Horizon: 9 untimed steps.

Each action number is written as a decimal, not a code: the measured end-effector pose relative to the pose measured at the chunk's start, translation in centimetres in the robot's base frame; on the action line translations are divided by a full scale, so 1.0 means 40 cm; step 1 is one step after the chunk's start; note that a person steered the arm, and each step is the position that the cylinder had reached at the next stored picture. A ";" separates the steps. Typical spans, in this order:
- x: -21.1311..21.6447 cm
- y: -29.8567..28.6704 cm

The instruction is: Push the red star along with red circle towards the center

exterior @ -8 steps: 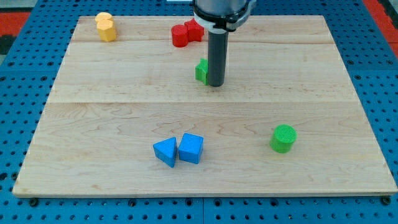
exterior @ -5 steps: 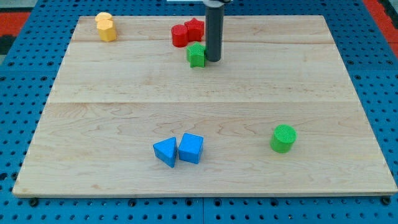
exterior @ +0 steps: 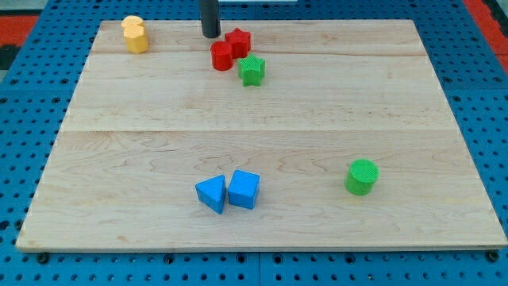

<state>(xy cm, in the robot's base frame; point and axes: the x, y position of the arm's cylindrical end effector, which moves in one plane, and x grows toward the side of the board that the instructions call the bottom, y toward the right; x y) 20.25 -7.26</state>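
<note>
A pale wooden board (exterior: 413,103) lies on a blue perforated surface (exterior: 24,119), with something red, perhaps matting, at the top corners.

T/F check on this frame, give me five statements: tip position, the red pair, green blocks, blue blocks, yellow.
1. My tip sits toward the view's top-left of the red circle. True.
2. The red star lies far apart from the red circle. False: they sit side by side, apparently touching.
3. A green star sits just below and to the view's right of the red pair. True.
4. The two blue blocks are at the view's top edge. False: they are near the view's bottom, left of centre.
5. The yellow block sits beside the green cylinder. False: yellow is top left, the cylinder lower right.
</note>
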 end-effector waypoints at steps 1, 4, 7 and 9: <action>-0.026 0.061; 0.087 0.093; 0.034 -0.036; 0.092 0.034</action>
<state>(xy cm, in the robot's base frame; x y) 23.93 -5.89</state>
